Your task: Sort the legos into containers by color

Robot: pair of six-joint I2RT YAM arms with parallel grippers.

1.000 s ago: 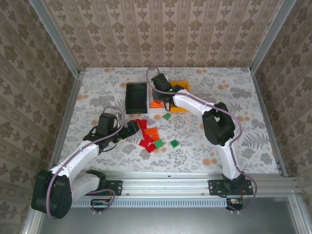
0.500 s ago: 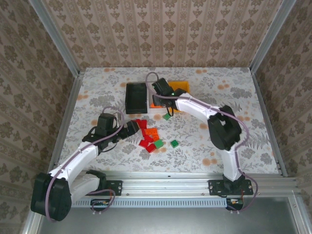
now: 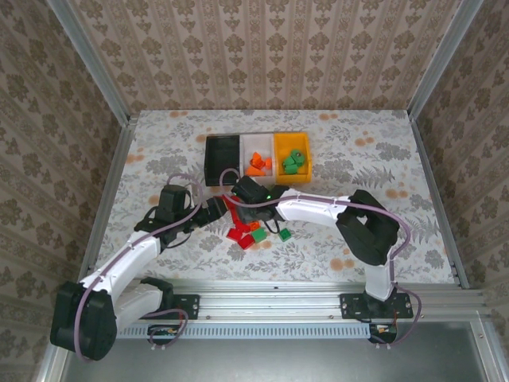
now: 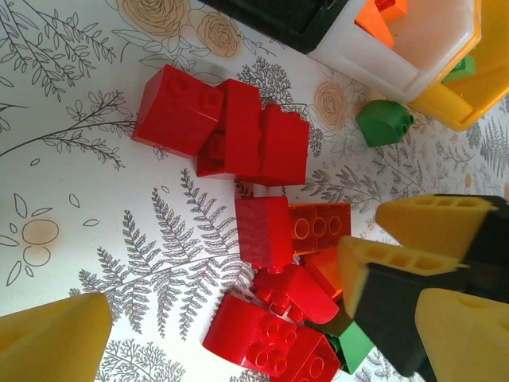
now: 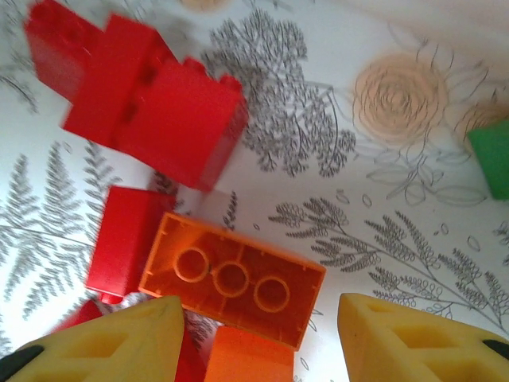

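Your right gripper (image 5: 258, 312) hangs open and empty over an orange brick (image 5: 235, 278) in the loose bricks (image 3: 245, 224) just in front of the bins (image 3: 221, 157). Your left gripper (image 3: 216, 209) is wide open, holding nothing, in front of the black bin.

A robot lab test cell: an aluminium frame (image 3: 91, 62) holds wallpapered panels (image 3: 270, 56) around a floral-covered table (image 3: 374, 159) with a mounting rail (image 3: 270, 298).
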